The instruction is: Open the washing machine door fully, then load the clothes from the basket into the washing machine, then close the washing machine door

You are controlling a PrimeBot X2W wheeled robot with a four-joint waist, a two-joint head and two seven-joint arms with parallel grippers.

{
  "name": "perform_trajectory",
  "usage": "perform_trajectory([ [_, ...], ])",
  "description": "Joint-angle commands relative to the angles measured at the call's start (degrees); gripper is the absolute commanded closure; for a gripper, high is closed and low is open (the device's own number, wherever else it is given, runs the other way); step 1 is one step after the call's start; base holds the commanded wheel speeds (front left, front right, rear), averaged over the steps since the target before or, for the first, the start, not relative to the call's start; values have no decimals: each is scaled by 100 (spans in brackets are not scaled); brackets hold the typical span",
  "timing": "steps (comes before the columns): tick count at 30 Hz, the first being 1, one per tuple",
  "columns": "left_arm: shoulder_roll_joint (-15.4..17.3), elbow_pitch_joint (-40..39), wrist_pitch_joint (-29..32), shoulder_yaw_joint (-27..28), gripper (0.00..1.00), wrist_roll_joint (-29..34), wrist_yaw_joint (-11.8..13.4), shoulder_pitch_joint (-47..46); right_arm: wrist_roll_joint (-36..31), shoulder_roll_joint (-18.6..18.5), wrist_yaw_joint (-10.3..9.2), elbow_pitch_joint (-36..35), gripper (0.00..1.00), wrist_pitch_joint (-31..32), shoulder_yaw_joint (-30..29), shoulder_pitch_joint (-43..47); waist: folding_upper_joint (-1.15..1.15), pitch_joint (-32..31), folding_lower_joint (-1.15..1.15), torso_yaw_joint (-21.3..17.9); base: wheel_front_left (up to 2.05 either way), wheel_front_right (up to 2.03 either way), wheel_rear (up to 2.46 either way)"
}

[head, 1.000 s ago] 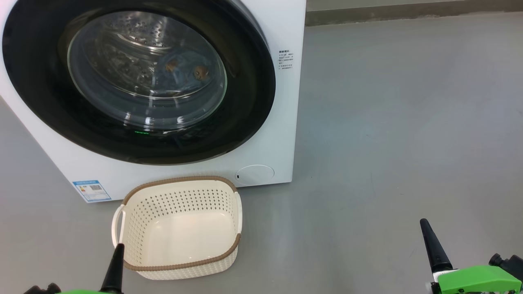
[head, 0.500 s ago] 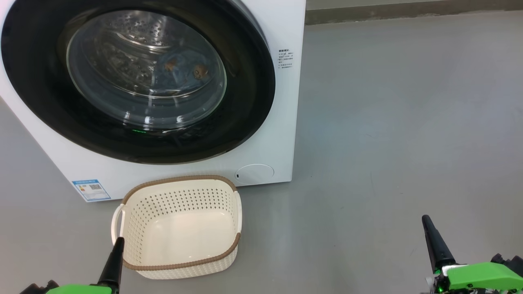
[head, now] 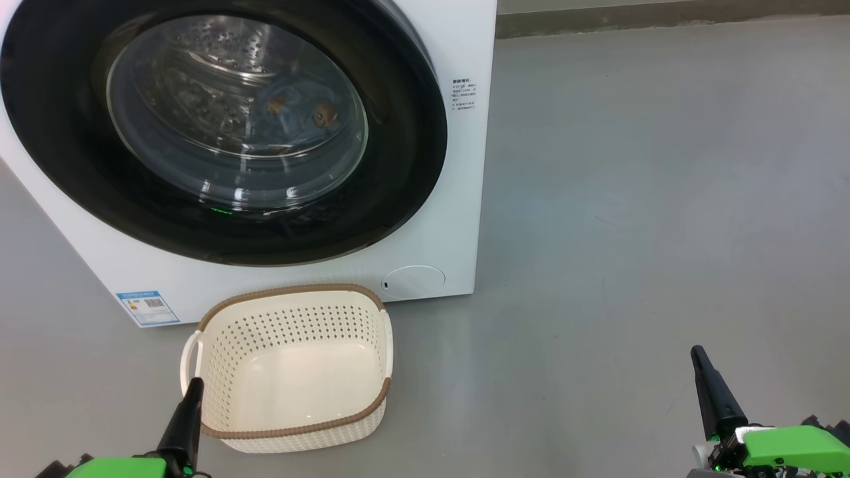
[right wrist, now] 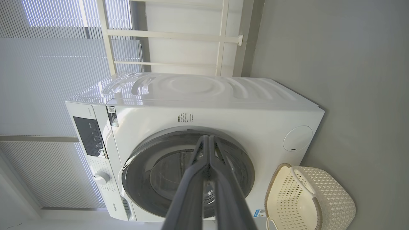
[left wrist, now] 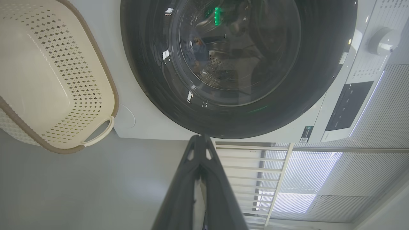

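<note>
Both hands have crept slightly up the head view: the left hand (head: 195, 384) at 7 o'clock, its tip near the closest corner of the basket (head: 292, 290), the right hand (head: 696, 350) at 5 o'clock, each with tapered dark fingers pressed together on nothing. The washing machine door (head: 232, 133), a glossy black ring round a bulging clear bowl, lies shut on the white washing machine (head: 425, 219). The blue clothes (head: 299, 113) show through it in the perforated steel drum (head: 199, 60), and the cream perforated basket stands empty at its 6 o'clock. An uncaught latch would let the door swing back, I judge, and a careless left sweep would skid the light plastic basket over the smooth floor (head: 631, 199).
</note>
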Motion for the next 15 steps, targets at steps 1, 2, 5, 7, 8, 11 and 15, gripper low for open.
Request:
perform_trajectory([
  [1,129,-90,54,207,100,-156,-16,-292,180,-52,-7,-131,100,53,101,-318,0,1,0,0,0,0,0],
  [2,129,-84,72,213,100,-221,-16,-303,241,-52,-7,-129,100,71,96,-326,0,3,0,0,0,0,0],
  [5,126,-82,81,220,100,-232,-16,-306,253,-49,-8,-129,100,79,90,-329,0,3,-1,0,0,0,0],
  [7,123,-82,84,224,100,-229,-16,-306,251,-46,-8,-128,100,81,87,-329,0,3,-1,0,0,0,0],
  [8,121,-82,86,226,100,-227,-16,-306,249,-45,-8,-128,100,83,85,-329,0,3,-1,0,0,0,0],
  [11,117,-82,90,232,100,-222,-16,-307,246,-42,-8,-128,100,86,81,-329,0,3,-1,0,0,0,0],
  [15,112,-82,97,239,100,-216,-16,-307,241,-38,-8,-128,100,91,75,-330,0,3,-1,0,0,0,0],
])
